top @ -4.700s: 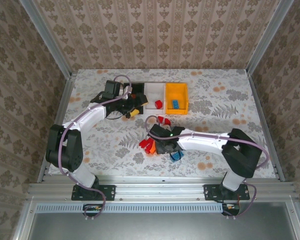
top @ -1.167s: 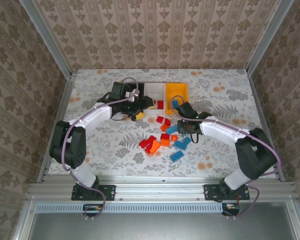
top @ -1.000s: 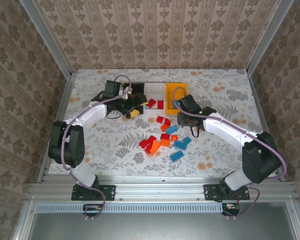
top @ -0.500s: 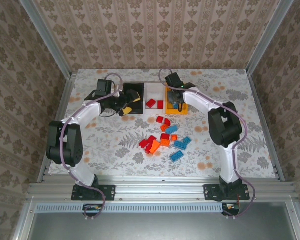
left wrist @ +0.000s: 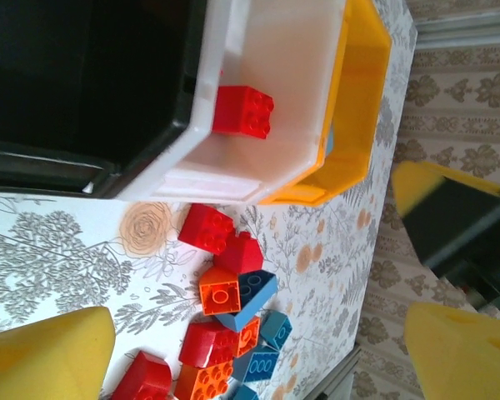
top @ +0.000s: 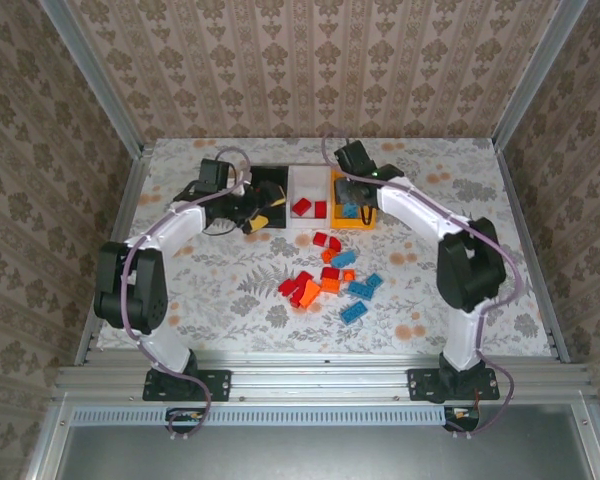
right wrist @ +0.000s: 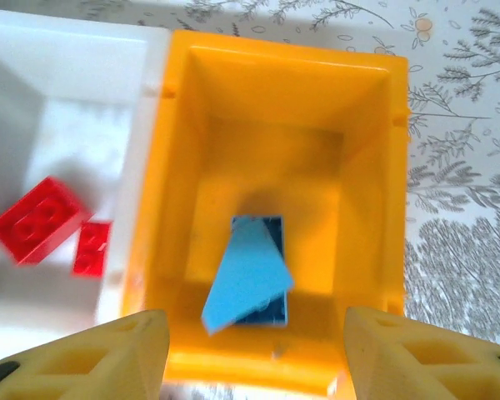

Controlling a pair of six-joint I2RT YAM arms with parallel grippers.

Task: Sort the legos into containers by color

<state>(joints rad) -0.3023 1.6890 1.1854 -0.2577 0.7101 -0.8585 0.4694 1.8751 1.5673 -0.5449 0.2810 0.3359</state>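
Observation:
My right gripper (right wrist: 252,360) hangs open over the yellow-orange container (right wrist: 202,158), with nothing between its fingers. Inside it a light blue lego (right wrist: 248,282) lies tilted across another blue one. The white container (top: 308,178) holds two red legos (right wrist: 37,218). My left gripper (top: 263,211) is open and empty at the front of the black container (top: 268,180). The left wrist view shows a red lego (left wrist: 243,111) in the white container (left wrist: 292,50). Loose red, orange and blue legos (top: 330,280) lie in a cluster on the table.
The three containers stand side by side at the back middle of the floral table (top: 180,280). Metal frame rails (top: 320,375) border the table. The right arm (top: 420,215) arches over the table's right half.
My right arm swung from beside the loose pile to above the yellow-orange container and opened, letting a blue lego drop in. My left gripper shifted slightly by the black container.

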